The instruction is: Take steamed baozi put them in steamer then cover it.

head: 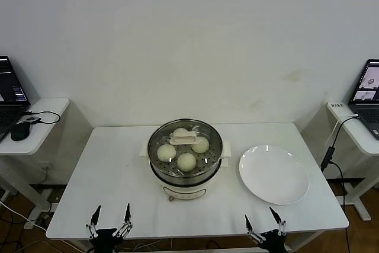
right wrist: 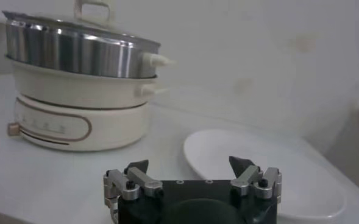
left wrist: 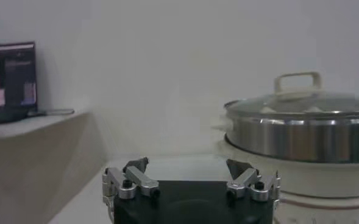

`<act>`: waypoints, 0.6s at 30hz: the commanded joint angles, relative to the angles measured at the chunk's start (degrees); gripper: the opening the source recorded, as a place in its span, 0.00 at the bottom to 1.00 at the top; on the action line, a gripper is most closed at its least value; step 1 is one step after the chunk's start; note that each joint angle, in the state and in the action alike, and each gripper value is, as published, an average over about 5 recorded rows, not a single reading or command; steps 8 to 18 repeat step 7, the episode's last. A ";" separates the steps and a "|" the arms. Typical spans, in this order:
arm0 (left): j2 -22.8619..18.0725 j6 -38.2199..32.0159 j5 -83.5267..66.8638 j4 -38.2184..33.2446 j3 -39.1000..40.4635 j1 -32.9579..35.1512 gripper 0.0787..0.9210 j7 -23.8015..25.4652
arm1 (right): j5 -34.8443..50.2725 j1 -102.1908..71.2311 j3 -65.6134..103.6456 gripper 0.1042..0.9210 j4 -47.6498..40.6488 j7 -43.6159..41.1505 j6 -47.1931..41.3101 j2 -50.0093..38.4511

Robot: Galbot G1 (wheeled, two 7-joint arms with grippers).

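Covered steamer [head: 185,157], seemingly four baozi [head: 186,161] inside, sits well beyond both grippers, left [head: 109,216] and right [head: 265,220], wide open, empty.

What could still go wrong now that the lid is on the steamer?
1. The steamer sits close to the plate, so a right gripper reaching in could knock the plate.
2. The lid looks seated over four buns, but a bump to its raised handle might shift it.
3. Both the right and the left gripper hang open at the table's near edge; a careless lift could clip it.
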 commanded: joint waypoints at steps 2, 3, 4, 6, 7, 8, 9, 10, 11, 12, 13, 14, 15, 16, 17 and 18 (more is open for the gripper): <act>-0.81 -2.44 -2.64 1.71 -0.31 1.97 0.88 -0.13 | 1.68 -0.59 -0.31 0.88 0.76 -0.18 -1.06 -0.57; -0.71 -2.45 -2.65 1.68 -0.29 2.04 0.88 -0.11 | 1.76 -0.54 -0.28 0.88 0.78 -0.15 -1.26 -0.67; -0.64 -2.45 -2.64 1.64 -0.28 2.12 0.88 -0.08 | 1.81 -0.49 -0.27 0.88 0.79 -0.08 -1.43 -0.77; -0.59 -2.43 -2.55 1.56 -0.26 2.23 0.88 -0.05 | 1.92 -0.41 -0.27 0.88 0.79 0.02 -1.60 -0.87; -0.58 -2.43 -2.49 1.53 -0.25 2.27 0.88 -0.04 | 1.95 -0.39 -0.28 0.88 0.79 0.06 -1.64 -0.90; -0.58 -2.43 -2.49 1.53 -0.25 2.27 0.88 -0.04 | 1.95 -0.39 -0.28 0.88 0.79 0.06 -1.64 -0.90; -0.58 -2.43 -2.49 1.53 -0.25 2.27 0.88 -0.04 | 1.95 -0.39 -0.28 0.88 0.79 0.06 -1.64 -0.90; -0.58 -2.43 -2.49 1.53 -0.25 2.27 0.88 -0.04 | 1.95 -0.39 -0.28 0.88 0.79 0.06 -1.64 -0.90; -0.58 -2.43 -2.49 1.53 -0.25 2.27 0.88 -0.04 | 1.95 -0.39 -0.28 0.88 0.79 0.06 -1.64 -0.90; -0.58 -2.43 -2.49 1.53 -0.25 2.27 0.88 -0.04 | 1.95 -0.39 -0.28 0.88 0.79 0.06 -1.64 -0.90; -0.58 -2.43 -2.49 1.53 -0.25 2.27 0.88 -0.04 | 1.95 -0.39 -0.28 0.88 0.79 0.06 -1.64 -0.90; -0.58 -2.43 -2.49 1.53 -0.25 2.27 0.88 -0.04 | 1.95 -0.39 -0.28 0.88 0.79 0.06 -1.64 -0.90; -0.58 -2.43 -2.49 1.53 -0.25 2.27 0.88 -0.04 | 1.95 -0.39 -0.28 0.88 0.79 0.06 -1.64 -0.90; -0.58 -2.43 -2.49 1.53 -0.25 2.27 0.88 -0.04 | 1.95 -0.39 -0.28 0.88 0.79 0.06 -1.64 -0.90; -0.58 -2.43 -2.49 1.53 -0.25 2.27 0.88 -0.04 | 1.95 -0.39 -0.28 0.88 0.79 0.06 -1.64 -0.90; -0.58 -2.43 -2.49 1.53 -0.25 2.27 0.88 -0.04 | 1.95 -0.39 -0.28 0.88 0.79 0.06 -1.64 -0.90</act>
